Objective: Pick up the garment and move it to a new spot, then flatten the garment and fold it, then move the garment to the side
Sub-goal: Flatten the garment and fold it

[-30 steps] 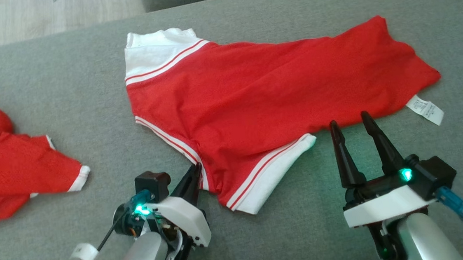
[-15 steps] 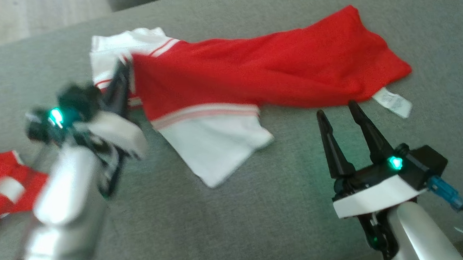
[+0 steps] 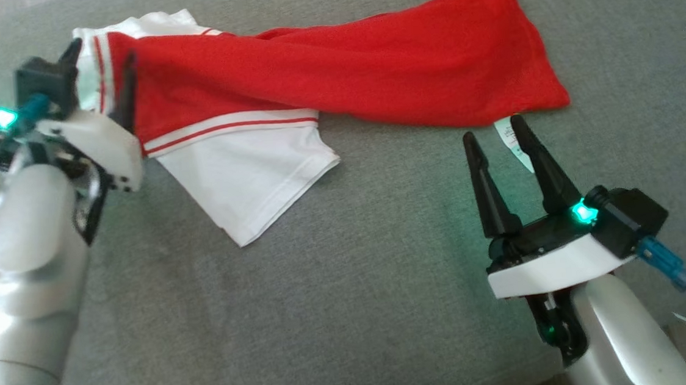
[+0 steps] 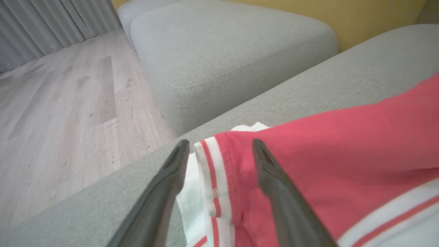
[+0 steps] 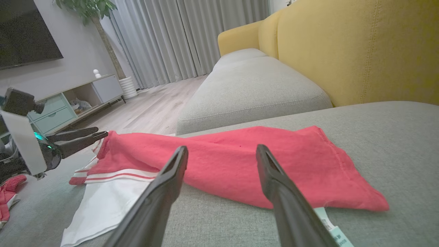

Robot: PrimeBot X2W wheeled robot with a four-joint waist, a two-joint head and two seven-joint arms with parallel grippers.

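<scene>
Garment, upper frame, is lying partly folded, more folding probably remaining. Left end effector, open, is straddling its edge; right end effector is hovering open, empty.

A grey woven sofa seat carries everything here. Across its far part lies a red shirt, folded lengthwise into a long band with its hem end toward the right. A white sleeve with red stripes spreads flat on the cushion from under the band's left part. A white care label rests on the fabric just off the hem. Near the seat's left edge lies a second red garment.
</scene>
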